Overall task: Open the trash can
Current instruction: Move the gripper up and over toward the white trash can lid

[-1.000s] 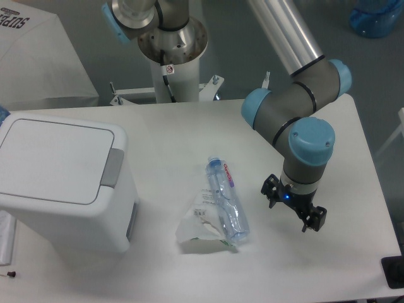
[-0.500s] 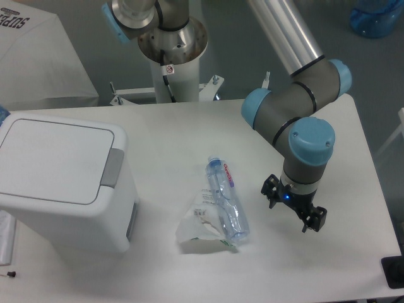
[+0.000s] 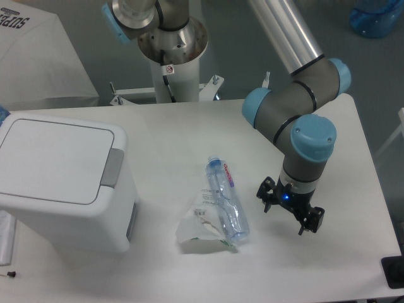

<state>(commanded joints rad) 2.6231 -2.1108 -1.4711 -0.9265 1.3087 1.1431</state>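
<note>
Grey arm (image 3: 287, 110), blue joint caps, black jaws

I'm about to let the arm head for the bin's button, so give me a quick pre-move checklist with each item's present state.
1. Flat lid of the large white boxy plastic trash can shut, not yet opened: ok.
2. Grey push-button tab uncovered: ok.
3. Two-finger gripper holding nothing, jaws apart: ok.
4. Gripper near the tab: not ok, it hangs far across the white table.
5. Straight low path free: not ok, the clear plastic bottle and crumpled wrapper lie between.
</note>
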